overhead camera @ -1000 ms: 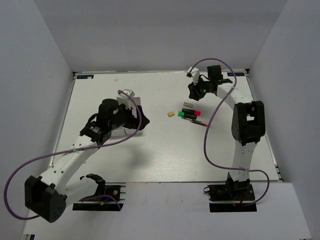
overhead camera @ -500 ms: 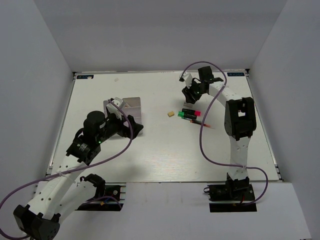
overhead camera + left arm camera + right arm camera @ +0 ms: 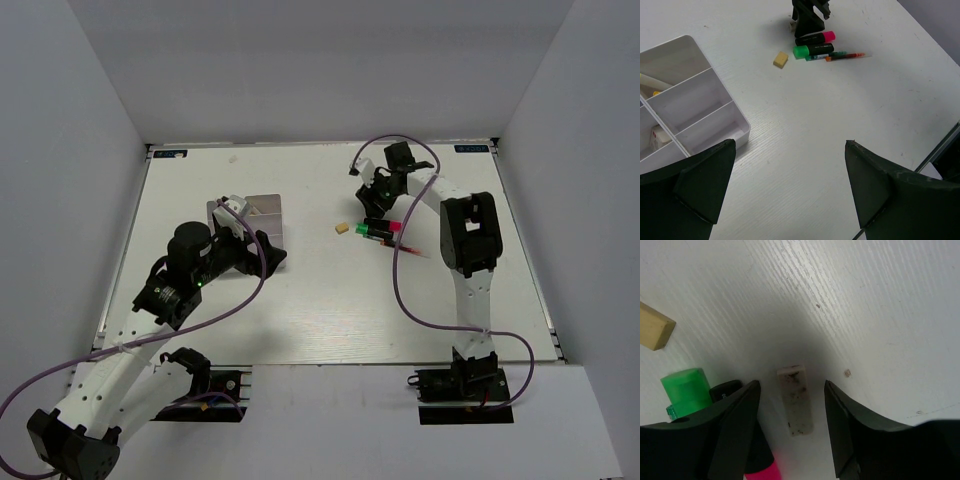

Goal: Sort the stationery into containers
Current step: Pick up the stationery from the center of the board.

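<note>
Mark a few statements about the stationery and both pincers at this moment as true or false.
1. The grimy white eraser lies between the open jaws of the right pincer. True.
2. The left pincer grips the black highlighter with a green cap. False: it is open and empty; that highlighter lies on the white table.
3. The small beige eraser block sits in the pale divided plastic tray. False: it lies on the table, apart from the tray.
4. The black highlighter with a pink end lies beside the green-capped one. True.
</note>
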`<act>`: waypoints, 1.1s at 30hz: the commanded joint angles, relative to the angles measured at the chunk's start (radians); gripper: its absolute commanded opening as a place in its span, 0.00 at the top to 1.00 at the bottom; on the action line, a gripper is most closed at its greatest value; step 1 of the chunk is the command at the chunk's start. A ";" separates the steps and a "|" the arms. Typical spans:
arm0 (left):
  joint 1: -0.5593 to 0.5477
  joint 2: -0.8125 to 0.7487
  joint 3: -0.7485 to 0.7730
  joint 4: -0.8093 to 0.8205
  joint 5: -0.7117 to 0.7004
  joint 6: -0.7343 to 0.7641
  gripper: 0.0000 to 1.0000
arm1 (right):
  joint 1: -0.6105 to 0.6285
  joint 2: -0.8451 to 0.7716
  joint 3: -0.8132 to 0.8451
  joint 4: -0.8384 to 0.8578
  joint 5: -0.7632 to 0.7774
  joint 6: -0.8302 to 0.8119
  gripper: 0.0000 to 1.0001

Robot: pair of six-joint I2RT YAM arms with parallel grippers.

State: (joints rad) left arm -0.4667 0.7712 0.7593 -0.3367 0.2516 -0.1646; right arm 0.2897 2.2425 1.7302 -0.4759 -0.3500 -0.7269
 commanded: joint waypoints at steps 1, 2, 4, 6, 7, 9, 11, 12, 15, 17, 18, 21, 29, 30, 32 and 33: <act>0.005 -0.009 -0.006 -0.004 0.011 0.011 0.00 | 0.000 0.023 0.034 -0.010 0.043 -0.011 0.40; 0.005 -0.009 -0.006 -0.004 0.011 0.011 0.00 | 0.002 0.029 0.037 -0.010 0.048 -0.012 0.40; 0.005 -0.009 -0.006 -0.004 0.011 0.011 0.00 | 0.000 0.042 0.046 -0.013 0.055 -0.016 0.46; 0.005 -0.009 -0.006 -0.004 0.011 0.011 0.00 | 0.002 0.046 0.051 -0.026 0.054 -0.022 0.58; 0.005 -0.009 -0.006 -0.004 0.011 0.011 0.00 | 0.002 0.048 0.054 -0.032 0.052 -0.031 0.63; 0.005 -0.018 -0.006 -0.004 0.011 0.011 0.00 | 0.002 0.029 0.051 -0.075 0.022 -0.046 0.81; 0.005 -0.018 -0.006 -0.004 0.002 0.011 0.00 | 0.005 -0.007 0.033 -0.105 -0.010 -0.058 0.90; 0.005 -0.030 -0.006 -0.004 0.002 0.011 0.00 | 0.008 -0.042 0.022 -0.109 -0.033 -0.063 0.97; 0.005 -0.043 -0.006 0.005 -0.008 0.011 0.00 | 0.038 -0.124 -0.011 -0.133 -0.084 -0.078 0.99; 0.005 -0.053 -0.006 0.005 -0.008 0.011 0.00 | 0.081 -0.207 -0.021 -0.158 -0.133 -0.089 0.99; 0.005 -0.076 -0.006 0.005 -0.018 0.011 0.00 | 0.098 -0.228 -0.026 -0.176 -0.148 -0.098 0.99; 0.005 -0.113 -0.026 0.016 -0.029 0.011 0.00 | 0.164 -0.311 -0.034 -0.200 -0.220 -0.108 0.99; 0.005 -0.262 -0.069 0.079 -0.029 0.011 0.00 | 0.312 -0.367 -0.003 -0.187 -0.409 -0.019 1.00; 0.005 -0.289 -0.069 0.079 -0.019 0.011 0.00 | 0.324 -0.362 0.014 -0.184 -0.417 -0.003 1.00; 0.005 -0.315 -0.090 0.102 -0.008 0.011 0.00 | 0.359 -0.337 0.046 -0.165 -0.454 0.032 1.00; 0.014 -0.326 -0.091 0.102 0.006 0.011 0.00 | 0.374 -0.333 0.051 -0.158 -0.458 0.044 1.00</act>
State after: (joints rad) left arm -0.4660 0.4728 0.6861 -0.2752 0.2283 -0.1642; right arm 0.6403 1.8793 1.7271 -0.6395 -0.7227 -0.7452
